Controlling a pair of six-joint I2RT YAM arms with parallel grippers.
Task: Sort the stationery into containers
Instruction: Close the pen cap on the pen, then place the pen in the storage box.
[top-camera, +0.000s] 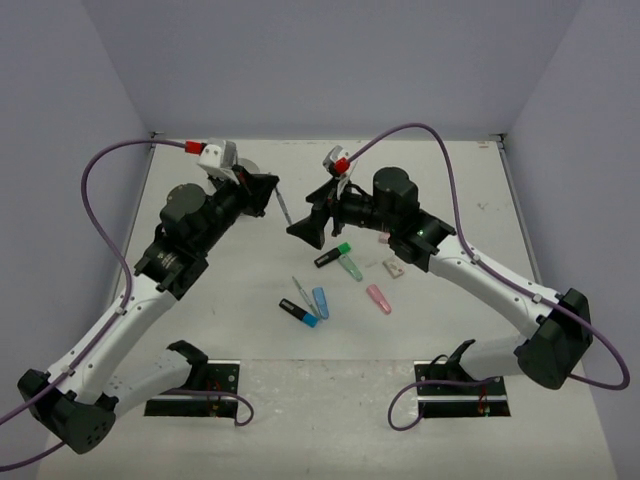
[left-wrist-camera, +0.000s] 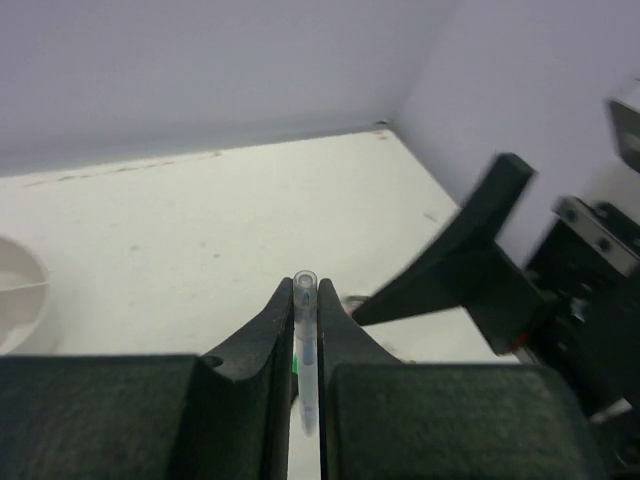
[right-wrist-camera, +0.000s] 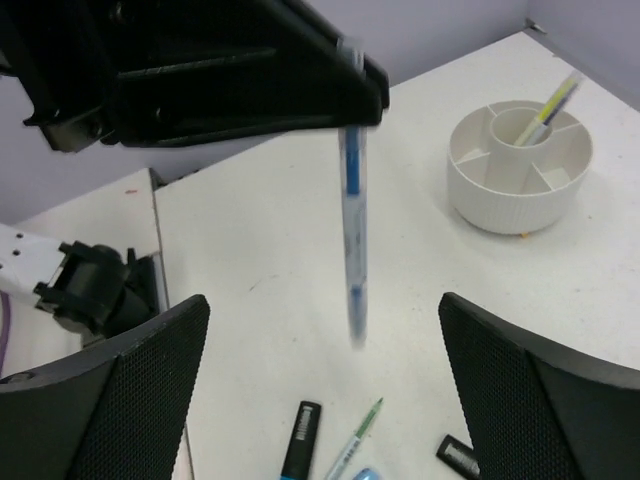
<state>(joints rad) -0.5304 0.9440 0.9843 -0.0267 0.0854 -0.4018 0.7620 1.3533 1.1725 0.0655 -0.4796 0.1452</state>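
My left gripper (top-camera: 268, 190) is shut on a thin clear pen with blue ink (top-camera: 284, 208), held above the table with the pen hanging tip down. In the left wrist view the pen (left-wrist-camera: 305, 310) sits pinched between the fingers. My right gripper (top-camera: 308, 230) is open and empty, facing the hanging pen (right-wrist-camera: 351, 210) from close by. The round white tub (right-wrist-camera: 520, 170) holds a yellowish pen in its centre cup; its rim also shows in the left wrist view (left-wrist-camera: 22, 300). On the table lie a green-capped black highlighter (top-camera: 332, 255), a pale green one (top-camera: 350, 268), a pink one (top-camera: 378, 298) and a blue one (top-camera: 320, 302).
A black-and-blue highlighter (top-camera: 298, 312), a thin green pen (top-camera: 300, 288) and a tan eraser (top-camera: 392, 266) lie among them. In the top view the tub is mostly hidden behind the left wrist. Walls close the table at the back and both sides.
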